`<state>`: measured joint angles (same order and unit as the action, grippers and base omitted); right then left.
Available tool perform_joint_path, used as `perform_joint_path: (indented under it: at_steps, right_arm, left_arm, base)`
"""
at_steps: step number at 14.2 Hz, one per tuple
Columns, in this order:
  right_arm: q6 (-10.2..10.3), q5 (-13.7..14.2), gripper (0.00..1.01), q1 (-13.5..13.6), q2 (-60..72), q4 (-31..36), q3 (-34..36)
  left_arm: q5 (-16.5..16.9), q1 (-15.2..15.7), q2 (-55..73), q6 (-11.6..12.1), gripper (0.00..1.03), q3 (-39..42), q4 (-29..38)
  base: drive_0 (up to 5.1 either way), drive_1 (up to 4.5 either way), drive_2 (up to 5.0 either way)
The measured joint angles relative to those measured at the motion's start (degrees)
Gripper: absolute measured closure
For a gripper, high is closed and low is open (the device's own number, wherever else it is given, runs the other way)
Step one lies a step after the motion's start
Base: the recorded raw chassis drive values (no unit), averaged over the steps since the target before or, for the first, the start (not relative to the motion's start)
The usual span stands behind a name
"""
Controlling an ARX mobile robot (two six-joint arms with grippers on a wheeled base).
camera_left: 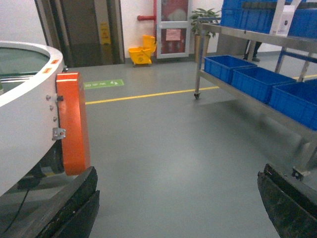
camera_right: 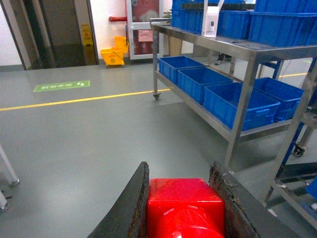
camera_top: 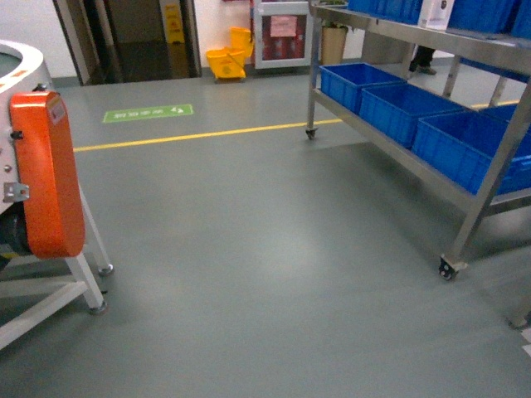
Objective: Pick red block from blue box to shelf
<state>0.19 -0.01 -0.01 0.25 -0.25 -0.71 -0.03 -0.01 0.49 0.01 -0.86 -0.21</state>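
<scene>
Turquoise tub out of sight in all three views; head view shows neither arm. Right gripper point(camera_right: 181, 208) cut off at the frame bottom, fingers clamped on the red block point(camera_right: 182, 204), held above the grey floor point(camera_right: 89, 134), near the steel shelf point(camera_right: 237, 49) with blue crates point(camera_right: 237, 101). Left gripper point(camera_left: 178, 203) spread wide, holding nothing, beside the round white table point(camera_left: 25, 104).
</scene>
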Motion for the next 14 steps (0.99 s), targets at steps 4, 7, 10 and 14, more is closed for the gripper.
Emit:
perform_joint_path:
  at_steps: [4,7,10,14]
  right_arm:
    - [0.0,0.0,0.72,0.0,0.0,0.0,0.0]
    - [0.0,0.0,0.72,0.0,0.0,0.0,0.0]
    - [0.0,0.0,0.72,0.0,0.0,0.0,0.0]
    - [0.0,0.0,0.72,0.0,0.0,0.0,0.0]
  left_arm:
    - [0.0,0.0,0.0,0.0,0.05,0.0,0.0]
    - [0.0,0.0,0.0,0.0,0.05,0.0,0.0]
    - [0.0,0.0,0.0,0.0,0.05,0.0,0.0]
    - [0.0,0.0,0.0,0.0,0.05,0.0,0.0]
  base:
    - [-1.7,-1.65,-1.7]
    - [-1.6,-1.57,-1.6]
    - [-1.6,-1.56,-1.6]
    - [-1.6,-1.61,-1.6]
